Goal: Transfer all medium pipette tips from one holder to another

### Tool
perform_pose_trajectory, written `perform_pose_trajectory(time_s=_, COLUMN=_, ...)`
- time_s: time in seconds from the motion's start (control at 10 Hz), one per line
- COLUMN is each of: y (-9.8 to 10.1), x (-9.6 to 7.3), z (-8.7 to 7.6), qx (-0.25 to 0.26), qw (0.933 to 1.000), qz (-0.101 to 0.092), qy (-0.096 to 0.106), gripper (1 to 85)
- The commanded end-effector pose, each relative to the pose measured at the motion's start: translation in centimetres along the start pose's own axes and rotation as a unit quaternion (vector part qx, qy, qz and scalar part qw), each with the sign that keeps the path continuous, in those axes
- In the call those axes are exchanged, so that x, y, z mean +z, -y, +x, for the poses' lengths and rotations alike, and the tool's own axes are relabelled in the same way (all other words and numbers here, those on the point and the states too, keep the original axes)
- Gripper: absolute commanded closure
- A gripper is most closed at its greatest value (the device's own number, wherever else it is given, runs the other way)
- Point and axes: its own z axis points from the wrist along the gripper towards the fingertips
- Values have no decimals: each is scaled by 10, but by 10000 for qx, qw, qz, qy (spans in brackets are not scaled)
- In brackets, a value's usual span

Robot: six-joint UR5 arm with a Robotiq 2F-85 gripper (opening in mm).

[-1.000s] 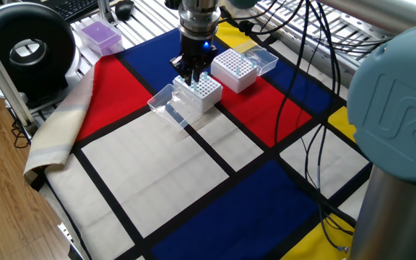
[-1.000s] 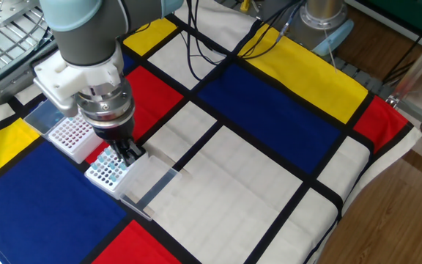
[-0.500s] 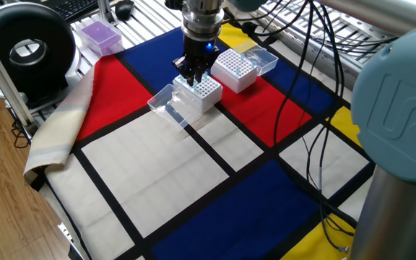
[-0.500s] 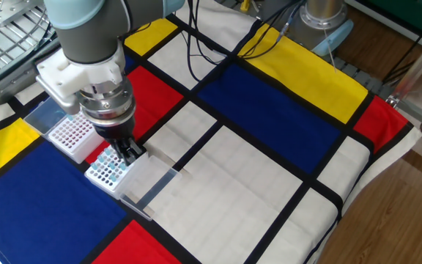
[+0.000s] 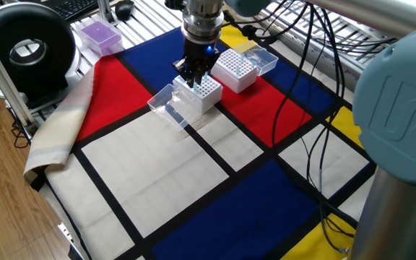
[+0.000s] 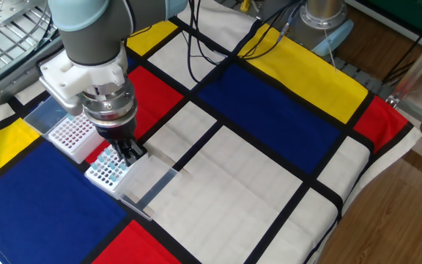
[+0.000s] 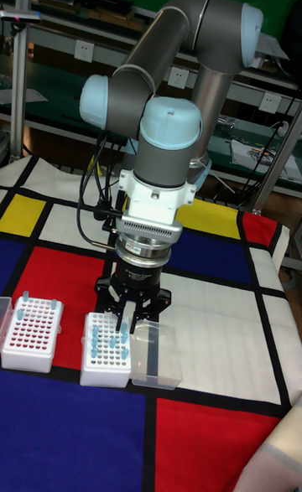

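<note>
- Pale blue, translucent medium pipette tips (image 7: pixel 96 343) stand scattered in the white rack (image 7: pixel 105 365) directly under the gripper (image 7: pixel 126 318). A few more stand at the corners of the second white rack (image 7: pixel 32 334) just beside it, though most of its holes look empty.
- The change over the last second is small: the gripper has moved down slightly toward the near rack, with hardly any sideways shift. Both racks and the clear hinged lid (image 7: pixel 155 359) lie just as they did.
- The dark fingers are drawn close together, and in the tall view a slender pale piece hangs between them. My reading is that they are pinched on a single tip, but it is too small to be certain.
- The downward motion suggests the gripper is reaching towards the near rack rather than pulling a tip free, so a carry towards the neighbouring rack does not seem to be starting yet.
- Judging by the many tips remaining in the near rack and the sparse fill of the other, the transfer is at an early stage.
- Any lift needs enough height for the tip's point to clear its standing neighbours before any sideways travel, or it could snag them.
</note>
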Motion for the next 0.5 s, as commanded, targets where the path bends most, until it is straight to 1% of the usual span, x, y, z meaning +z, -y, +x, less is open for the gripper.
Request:
perform_pose_trajectory(time_s=0.0, y=1, x=0, z=0, qx=62, qw=10000, qz=-24, qy=-4, gripper=627)
perform_pose_trajectory(time_s=0.4, y=2, x=1, z=1, qx=98, qw=10000, qz=8, qy=-16, gripper=657)
